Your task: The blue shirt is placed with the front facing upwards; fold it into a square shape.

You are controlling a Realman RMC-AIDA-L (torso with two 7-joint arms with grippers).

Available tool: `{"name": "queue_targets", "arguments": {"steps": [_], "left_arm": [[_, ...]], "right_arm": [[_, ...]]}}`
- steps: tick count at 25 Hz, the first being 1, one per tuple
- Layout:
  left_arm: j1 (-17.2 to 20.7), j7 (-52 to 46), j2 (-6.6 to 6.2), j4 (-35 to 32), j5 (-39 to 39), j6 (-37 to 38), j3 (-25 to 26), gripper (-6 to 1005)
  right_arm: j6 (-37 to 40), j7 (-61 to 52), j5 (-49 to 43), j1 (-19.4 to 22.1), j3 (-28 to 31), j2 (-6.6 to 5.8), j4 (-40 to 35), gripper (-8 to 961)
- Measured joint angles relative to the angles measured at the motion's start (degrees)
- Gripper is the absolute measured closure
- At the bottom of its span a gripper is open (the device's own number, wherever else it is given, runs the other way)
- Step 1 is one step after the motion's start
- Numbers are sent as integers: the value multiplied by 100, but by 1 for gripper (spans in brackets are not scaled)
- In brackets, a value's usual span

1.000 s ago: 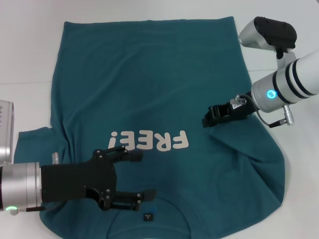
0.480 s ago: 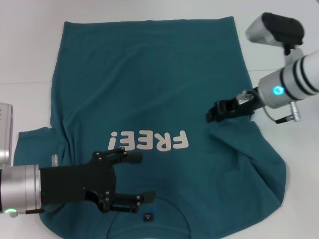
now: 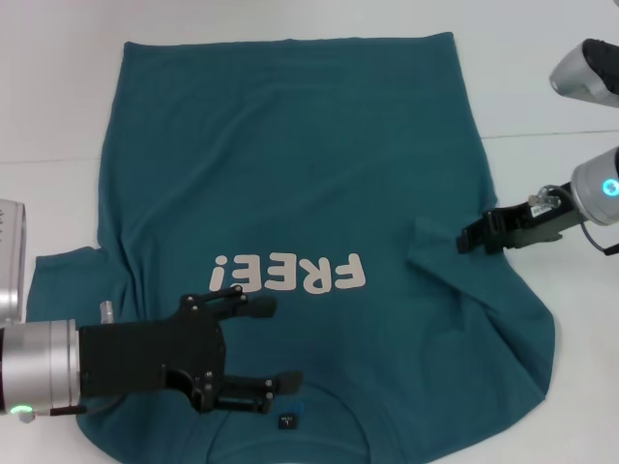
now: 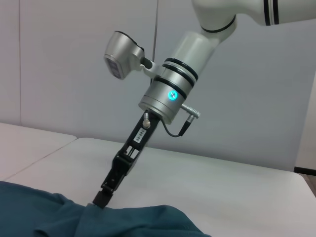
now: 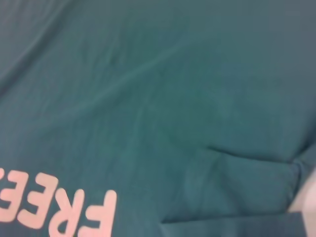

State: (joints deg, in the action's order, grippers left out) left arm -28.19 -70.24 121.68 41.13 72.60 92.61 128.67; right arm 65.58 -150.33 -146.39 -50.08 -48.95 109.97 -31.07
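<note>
The blue shirt [image 3: 280, 174] lies spread on the white table, front up, with white letters "FREE!" [image 3: 288, 275] and a small dark neck label [image 3: 290, 420] near the front edge. Its right sleeve is folded inward as a flap [image 3: 411, 253], which also shows in the right wrist view [image 5: 232, 187]. My left gripper [image 3: 280, 344] hovers open over the chest, close to the collar. My right gripper [image 3: 447, 240] is half open at the shirt's right side. Its tip [image 4: 100, 199] touches the flap, and I cannot see any cloth pinched in it.
Bare white table [image 3: 542, 106] surrounds the shirt on the far side and at the right. A silver part of the left arm [image 3: 10, 256] sits at the left edge. The shirt's lower right corner [image 3: 542, 372] bulges outward with creases.
My right gripper has slid right, from the chest area toward the shirt's right edge, and the folded sleeve flap now shows. The left gripper has not moved.
</note>
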Motion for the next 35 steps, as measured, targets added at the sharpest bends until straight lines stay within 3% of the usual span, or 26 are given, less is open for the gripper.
{"name": "queue_targets", "arguments": {"steps": [6, 13, 17, 22, 35], "left_arm": [[-24, -3, 5, 0, 0, 0, 0, 62], [-28, -11, 13, 8, 0, 2, 0, 63], [-29, -13, 34, 23, 0, 6, 0, 63], [-15, -15, 56, 46, 0, 28, 0, 63], [4, -16, 58, 54, 0, 47, 0, 62]], "right_arm": [[317, -3, 4, 169, 6, -170, -232, 474], [419, -2, -3, 374, 66, -236, -515, 464], [389, -2, -16, 385, 71, -239, -499, 454], [223, 16, -24, 414, 53, -219, -466, 248], [-282, 203, 28, 384, 62, -147, -52, 221]]}}
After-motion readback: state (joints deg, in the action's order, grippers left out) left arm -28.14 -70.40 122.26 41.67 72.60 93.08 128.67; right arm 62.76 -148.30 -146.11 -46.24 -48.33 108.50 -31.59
